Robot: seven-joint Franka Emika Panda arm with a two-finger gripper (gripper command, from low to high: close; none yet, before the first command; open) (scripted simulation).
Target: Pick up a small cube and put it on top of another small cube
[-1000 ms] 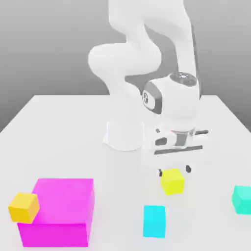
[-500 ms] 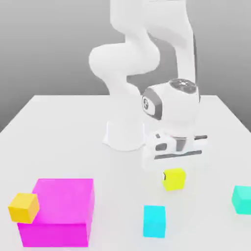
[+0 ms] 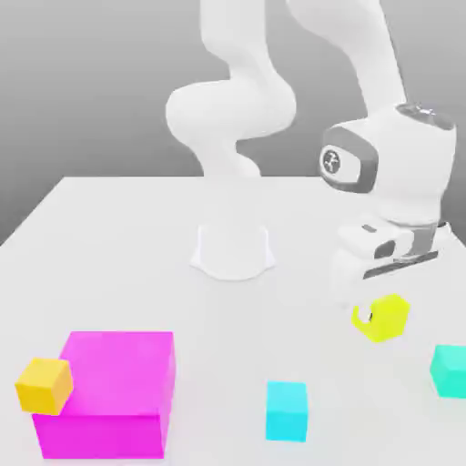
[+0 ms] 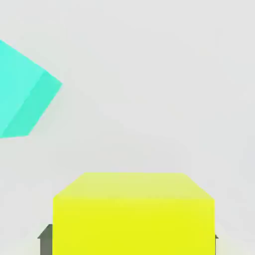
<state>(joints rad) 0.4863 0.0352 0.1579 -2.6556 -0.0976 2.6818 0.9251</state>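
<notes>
A plain grey backdrop sits behind a flat white desk, and I have the white Panda arm rising from its round base at the far middle. The gripper hangs toward the exterior view's right, with its jaws clamped on the small bright lemon-yellow cube, plain and matte. I see the cube lifted clear of the desk and tilted, one corner pointing downward, tucked directly under the hand. In the hand view the same yellow cube sits between the jaws, with a dark finger showing at either side of it, pressed against its faces.

Near the jaws, lower and toward the exterior view's right edge, I see a small teal-green matte cube resting on the desk; it also shows in the hand view, apart from the held cube. Lower and to the exterior view's left of the jaws stands a small cyan matte cube, also apart. Well away from the jaws, at the exterior view's left, sits a large magenta matte block, and a small orange-yellow matte cube is on top of it, at its near left corner.
</notes>
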